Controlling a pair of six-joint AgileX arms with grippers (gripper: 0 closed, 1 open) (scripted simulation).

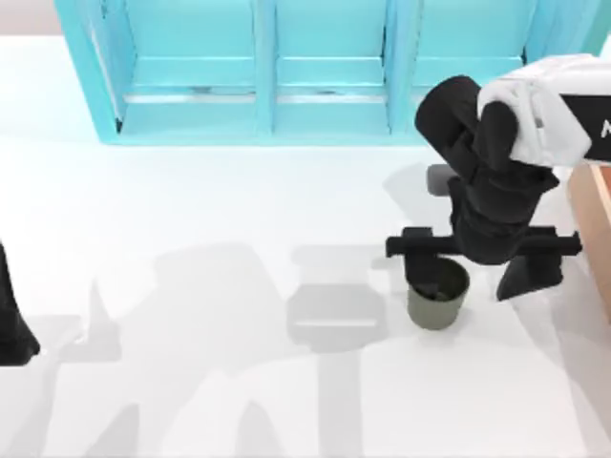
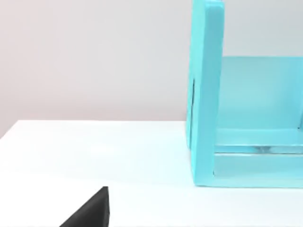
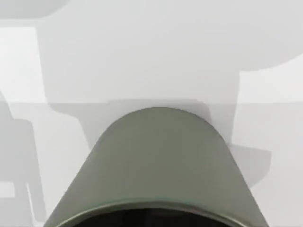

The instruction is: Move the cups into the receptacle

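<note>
A dark olive-grey cup (image 1: 437,294) stands at the table's right of centre, mouth up. My right gripper (image 1: 456,260) hangs directly over its rim, its black crossbar lying across the cup's far edge. In the right wrist view the same cup (image 3: 158,161) is very close, with its rim at the picture's lower edge. A strip of the tan receptacle (image 1: 594,221) shows at the right border of the top view, just beyond the right arm. My left gripper (image 1: 13,324) is parked at the table's left edge.
A big light-blue shelf unit (image 1: 286,67) with three compartments runs along the back of the table; its end wall (image 2: 204,94) appears in the left wrist view. White tabletop with arm shadows lies open between the two arms.
</note>
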